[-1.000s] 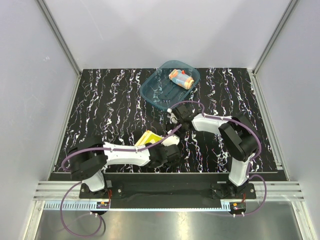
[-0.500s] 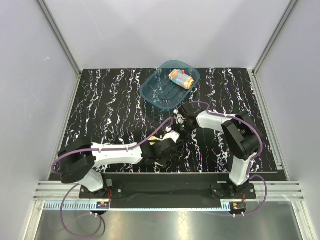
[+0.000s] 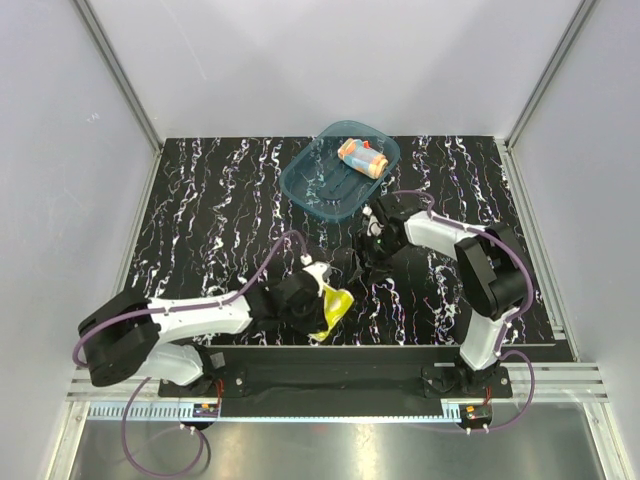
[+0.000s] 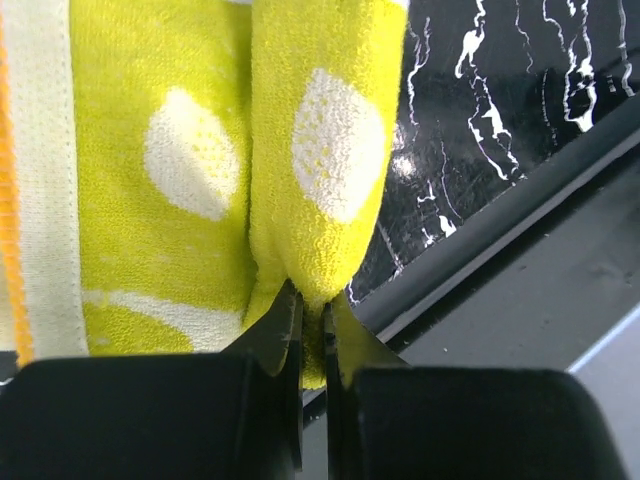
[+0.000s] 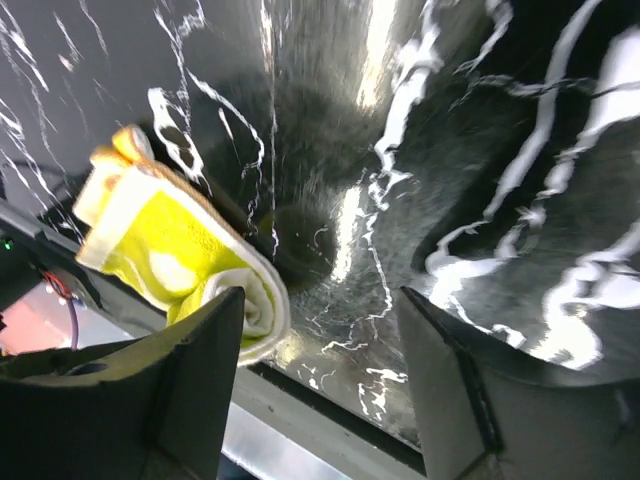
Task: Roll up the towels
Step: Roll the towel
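Top external: the orange-dotted blue towel (image 3: 362,157) is lying rolled in the teal plastic tub (image 3: 300,186). Left hand (image 4: 312,305) is pinching the loose bright yellow towel (image 4: 320,160) at the front of the black surface (image 3: 200,220); right hand (image 5: 320,340) is gaping, empty.

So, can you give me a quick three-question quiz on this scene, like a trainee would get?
1. True or false: the left hand pinches the bright yellow terry towel with pale shapes.
2. Fill in: the right hand is ___ and holds nothing.
3. The rolled light-blue cloth towel with orange dots lies: A) in the left hand B) in the teal translucent plastic tub C) in the right hand.
Key: 1 true; 2 open; 3 B.
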{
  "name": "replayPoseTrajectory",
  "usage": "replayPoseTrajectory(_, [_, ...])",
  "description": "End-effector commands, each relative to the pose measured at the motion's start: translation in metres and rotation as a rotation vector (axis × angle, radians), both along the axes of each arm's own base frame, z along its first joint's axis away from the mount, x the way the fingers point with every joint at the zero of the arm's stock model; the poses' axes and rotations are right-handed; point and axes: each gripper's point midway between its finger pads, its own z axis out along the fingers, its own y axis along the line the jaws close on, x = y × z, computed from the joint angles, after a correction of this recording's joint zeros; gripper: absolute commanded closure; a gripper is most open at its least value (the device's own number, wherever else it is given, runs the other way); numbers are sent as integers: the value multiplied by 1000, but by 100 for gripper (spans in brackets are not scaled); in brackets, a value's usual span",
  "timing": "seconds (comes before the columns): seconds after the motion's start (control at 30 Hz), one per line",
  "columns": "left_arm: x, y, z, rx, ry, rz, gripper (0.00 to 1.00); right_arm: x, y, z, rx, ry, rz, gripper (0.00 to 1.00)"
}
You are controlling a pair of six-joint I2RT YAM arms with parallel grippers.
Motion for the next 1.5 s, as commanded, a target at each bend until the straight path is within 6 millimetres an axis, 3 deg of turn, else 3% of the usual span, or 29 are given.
replayPoseTrajectory(0.0, [-4, -12, 17, -179, 87, 18, 100, 25, -7, 32, -7, -115, -8, 30])
replayPoseTrajectory(0.2, [4, -4, 21, -305, 207, 97, 100, 35, -13, 51, -2, -160, -25, 27])
replayPoseTrajectory(0.43, [11, 12, 7, -315, 365, 198, 100, 1, 16, 78, 306, -191, 60, 25])
replayPoseTrajectory(0.53, [11, 17, -5, -294, 413, 221, 100, -15, 19, 70, 362, -148, 56, 25])
replayPoseTrajectory(0.9, [17, 35, -26, -271, 535, 296, 99, -35, 51, 41, 462, -122, 69, 25])
replayPoseTrajectory(1.2, [18, 44, -33, -274, 571, 314, 98, -41, 77, 14, 493, -112, 124, 29])
replayPoseTrajectory(1.33, [17, 46, -35, -283, 587, 315, 98, -41, 82, 2, 489, -101, 124, 34])
replayPoseTrajectory(1.47, [16, 48, -36, -290, 595, 317, 98, -44, 87, -5, 492, -93, 135, 46])
